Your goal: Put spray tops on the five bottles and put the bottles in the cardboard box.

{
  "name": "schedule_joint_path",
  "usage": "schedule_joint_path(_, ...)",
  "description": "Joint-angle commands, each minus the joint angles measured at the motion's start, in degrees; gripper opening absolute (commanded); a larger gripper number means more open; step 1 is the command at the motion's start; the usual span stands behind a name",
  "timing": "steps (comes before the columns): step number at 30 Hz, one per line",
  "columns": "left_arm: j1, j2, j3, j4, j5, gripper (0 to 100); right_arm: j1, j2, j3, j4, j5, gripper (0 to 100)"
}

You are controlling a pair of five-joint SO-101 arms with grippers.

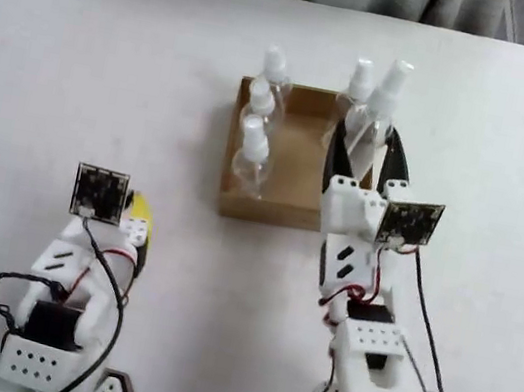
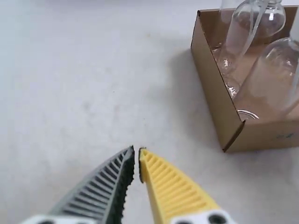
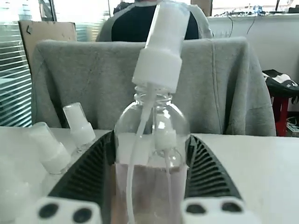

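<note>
The cardboard box (image 1: 285, 208) lies at mid-table. Three clear bottles with white spray tops (image 1: 253, 139) stand in a row along one side of it. Over the opposite side, my right gripper (image 1: 366, 145) is shut on a fourth topped bottle (image 1: 385, 101), and a fifth topped bottle (image 1: 362, 79) stands just beyond. In the right wrist view the black fingers (image 3: 88, 175) press both sides of the held bottle (image 3: 152, 116). My left gripper (image 2: 137, 157) hovers shut and empty over bare table, short of the box (image 2: 212, 93). I cannot tell whether the held bottle rests on the box floor.
The white table (image 1: 82, 63) is bare around the box. The left arm (image 1: 77, 265) sits near the front edge, apart from the box. A grey cloth-covered chair back (image 3: 224, 84) stands beyond the table's far edge.
</note>
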Motion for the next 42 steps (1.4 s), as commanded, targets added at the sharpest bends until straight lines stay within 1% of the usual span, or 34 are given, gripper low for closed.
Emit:
schedule_joint_path(1,-0.4,-0.57,-0.09,0.35,-0.35,2,0.75,9.19,-3.52,-10.15,0.26,1.5)
schedule_joint_path(9,-0.4,-0.57,-0.09,0.35,-0.35,2,0.75,21.49,-4.22,-19.91,0.7,1.5)
schedule_joint_path(19,-0.4,-0.57,-0.09,0.35,-0.35,2,2.86,37.32,-13.89,-21.05,0.62,1.5)
schedule_joint_path(27,-0.4,-0.57,-0.09,0.26,-0.35,2,2.86,48.22,-15.03,-36.35,0.79,1.5)
schedule_joint_path(31,-0.4,-0.57,-0.09,0.26,-0.35,2,2.86,50.33,-15.03,-38.9,0.88,1.5)
schedule_joint_path(42,-0.4,-0.57,-0.09,0.35,-0.35,2,2.77,50.33,-14.59,-38.81,0.88,1.5)
